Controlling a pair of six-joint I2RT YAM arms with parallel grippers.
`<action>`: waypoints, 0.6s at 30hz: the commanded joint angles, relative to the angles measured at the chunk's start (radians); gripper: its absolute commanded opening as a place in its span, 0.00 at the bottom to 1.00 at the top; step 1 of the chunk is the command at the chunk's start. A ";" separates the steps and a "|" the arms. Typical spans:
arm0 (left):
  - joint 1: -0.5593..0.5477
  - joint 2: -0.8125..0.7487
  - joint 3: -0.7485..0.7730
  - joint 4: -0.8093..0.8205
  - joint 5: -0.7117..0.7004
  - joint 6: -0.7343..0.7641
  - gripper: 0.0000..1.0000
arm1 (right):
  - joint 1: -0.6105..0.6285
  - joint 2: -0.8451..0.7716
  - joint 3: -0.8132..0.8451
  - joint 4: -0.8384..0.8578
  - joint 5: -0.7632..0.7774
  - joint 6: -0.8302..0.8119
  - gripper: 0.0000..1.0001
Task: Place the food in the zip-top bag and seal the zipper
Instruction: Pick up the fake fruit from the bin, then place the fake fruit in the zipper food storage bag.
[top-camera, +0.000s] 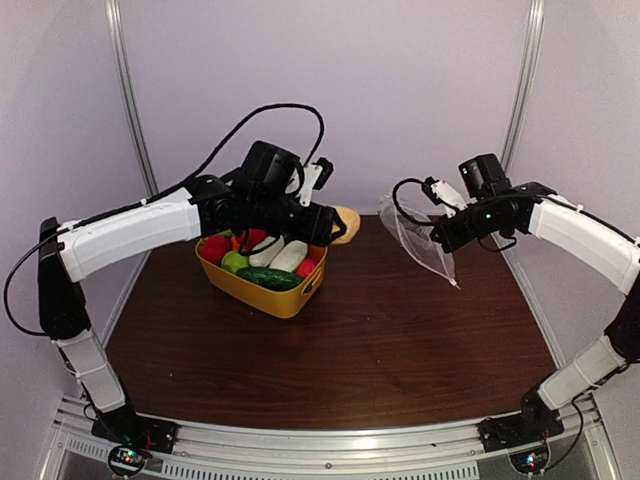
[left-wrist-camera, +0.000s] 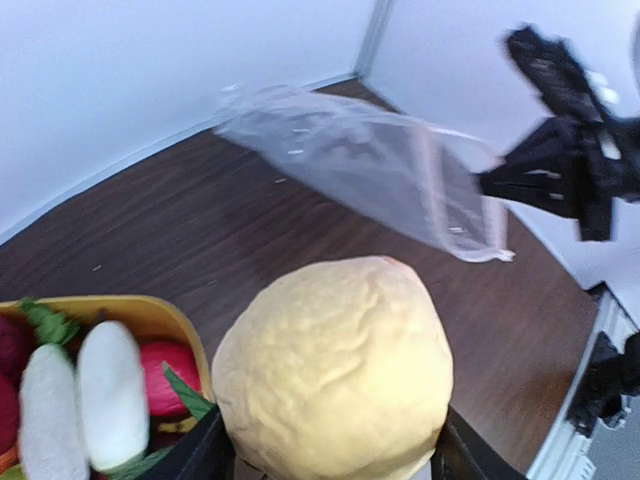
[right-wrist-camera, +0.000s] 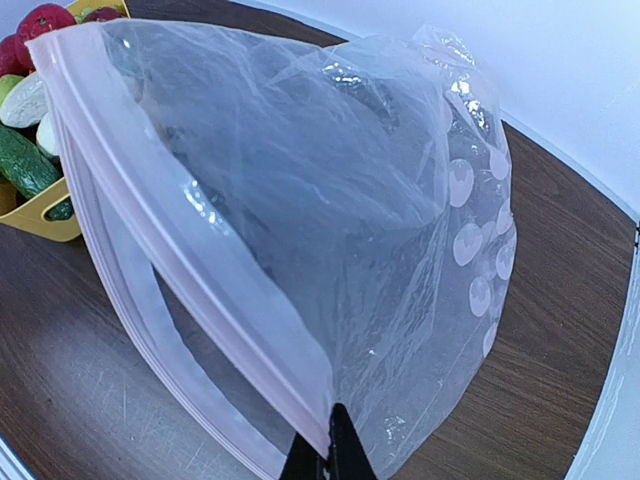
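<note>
I have the left gripper (top-camera: 330, 225) clamped on a tan piece (left-wrist-camera: 335, 365), held up just right of the tub (top-camera: 265, 292), toward the desk's far edge. My right gripper (right-wrist-camera: 330, 455) pinches one corner of the bag (right-wrist-camera: 330, 200), hanging it above the far right of the desk with the zipper (right-wrist-camera: 190, 250) lips parted toward the tub. I judge this is the loading step; next I must line the piece up with that slack mouth and release it inside

A lumpy yellow-tan food piece (left-wrist-camera: 335, 370) sits between the jaws, the zip-top bag (left-wrist-camera: 370, 170) held aloft beyond it.
</note>
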 joint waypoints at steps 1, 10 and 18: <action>-0.079 0.001 -0.066 0.306 0.243 -0.020 0.42 | 0.006 0.053 0.069 -0.043 -0.038 0.060 0.00; -0.113 0.155 -0.064 0.686 0.444 -0.287 0.36 | 0.006 0.100 0.124 -0.090 -0.190 0.124 0.00; -0.113 0.260 -0.043 0.752 0.398 -0.355 0.33 | 0.002 0.053 0.132 -0.087 -0.311 0.194 0.00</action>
